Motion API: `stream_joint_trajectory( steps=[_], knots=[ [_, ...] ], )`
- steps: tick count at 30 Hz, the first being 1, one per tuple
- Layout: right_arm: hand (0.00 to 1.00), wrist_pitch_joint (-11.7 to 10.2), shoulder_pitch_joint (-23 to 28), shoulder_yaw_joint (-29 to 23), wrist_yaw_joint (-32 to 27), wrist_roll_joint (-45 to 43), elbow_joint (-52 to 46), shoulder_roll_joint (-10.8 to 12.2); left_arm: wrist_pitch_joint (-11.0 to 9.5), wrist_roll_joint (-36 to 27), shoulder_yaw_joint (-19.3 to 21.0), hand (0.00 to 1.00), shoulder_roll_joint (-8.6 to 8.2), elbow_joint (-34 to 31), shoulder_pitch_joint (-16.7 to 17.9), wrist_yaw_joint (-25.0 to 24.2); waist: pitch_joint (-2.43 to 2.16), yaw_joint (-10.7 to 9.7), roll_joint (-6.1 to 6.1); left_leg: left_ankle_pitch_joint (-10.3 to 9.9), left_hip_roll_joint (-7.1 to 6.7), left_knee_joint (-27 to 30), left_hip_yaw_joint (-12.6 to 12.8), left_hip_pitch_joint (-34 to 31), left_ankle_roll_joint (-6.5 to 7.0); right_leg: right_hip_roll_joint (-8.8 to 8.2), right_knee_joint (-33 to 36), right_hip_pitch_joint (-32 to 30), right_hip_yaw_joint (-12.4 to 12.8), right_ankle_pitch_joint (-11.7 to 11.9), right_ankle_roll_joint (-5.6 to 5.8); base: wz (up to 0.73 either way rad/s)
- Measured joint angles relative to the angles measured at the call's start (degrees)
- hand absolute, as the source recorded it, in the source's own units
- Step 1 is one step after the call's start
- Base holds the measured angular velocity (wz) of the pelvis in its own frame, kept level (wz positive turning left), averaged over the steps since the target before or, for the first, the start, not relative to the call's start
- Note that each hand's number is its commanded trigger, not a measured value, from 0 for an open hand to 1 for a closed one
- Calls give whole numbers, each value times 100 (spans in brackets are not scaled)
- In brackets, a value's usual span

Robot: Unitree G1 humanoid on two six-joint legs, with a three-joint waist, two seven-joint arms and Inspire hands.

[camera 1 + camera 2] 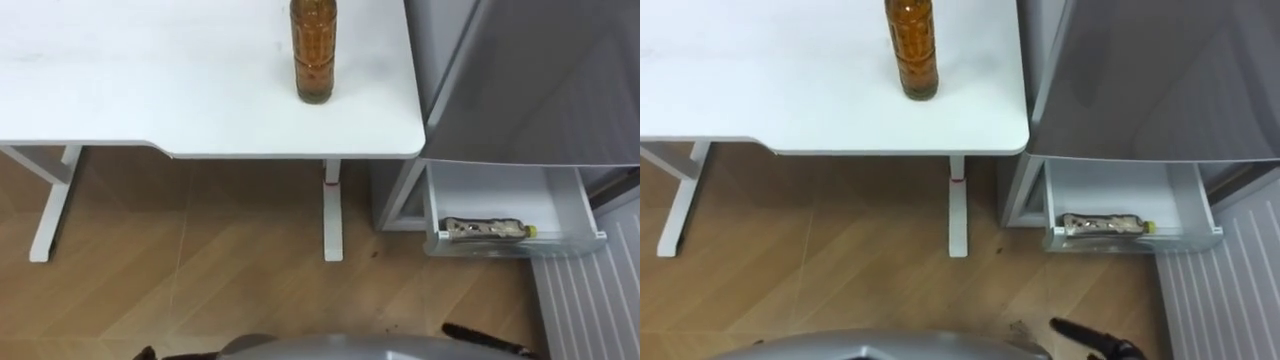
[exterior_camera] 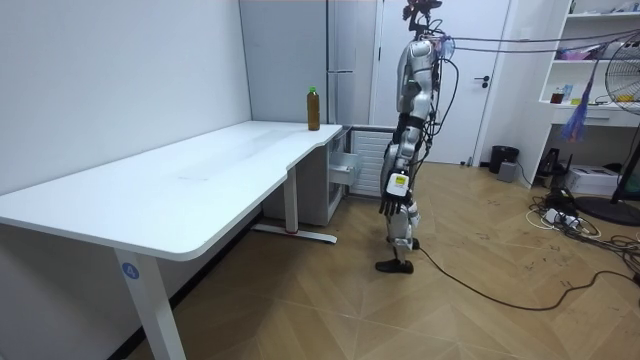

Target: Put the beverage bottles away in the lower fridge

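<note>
Where robot stands: on floor [image 1: 200,260], facing the table [image 1: 150,90] corner, fridge [image 1: 540,80] to its right; set back from both, so nothing looks within reach.
Left hand [image 2: 392,206]: hangs beside the thigh in room view; spread open. Seems to carry nothing.
Upright bottle [image 1: 314,50]: amber drink, green cap, stands on table near its right edge, fridge side. Probably staged there for pick-up: short carry to the drawer.
Drawer [image 1: 512,246]: low in fridge, pulled out, open on top. Likely open so drinks go straight in from above.
Lying bottle [image 1: 485,229]: in drawer, on its side along the front wall, cap toward robot's right. Flat probably because drawer looks too shallow for upright.
White panel [image 1: 590,300]: ribbed, just right of drawer; likely the lower door swung aside to clear it.
Counts: bottles 2 (1 on table, 1 in drawer); open drawers 1; tables 1; fridges 1.
Progress: half by count; upright bottle not yet moved.
Next, my guess: step in, wrap the bottle's body, carry it over, lay it beside the other.
Risk: tall narrow bottle, tips if nudged.
</note>
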Motion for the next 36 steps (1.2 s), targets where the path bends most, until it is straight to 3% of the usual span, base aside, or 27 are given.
stream_joint_trajectory(
  steps=[6, 16, 26, 36],
  knots=[
    [0, -56, -17, 365, 8, -994, 23, 63, -93, -1, -45, 0, -49, 153, -154, 0, 22, 102, -5, -50, 32, 37, -26, 2, -12, 38, 2, 11, 56, 7, -11, -4],
    [0, -255, -14, 432, -98, -1274, -19, 119, -135, 0, -224, 0, -49, 167, -213, -7, 6, 107, 19, -51, 33, 30, -19, 7, -13, 46, -6, -3, 98, 7, -12, 0],
    [0, -258, -7, 462, -101, -1283, -41, 121, -140, -136, -219, 0, -49, 173, -249, 88, -2, 104, 22, -57, 34, 27, -43, -5, -14, 54, 0, -21, 92, 13, -21, 0],
    [0, -245, 26, 418, -88, -1285, -31, 101, -132, -1498, 360, 0, -73, 184, -245, 366, -14, 188, 106, -92, 47, 41, -31, 47, -19, 61, 14, 26, 69, 15, -22, -3]
  ],
)
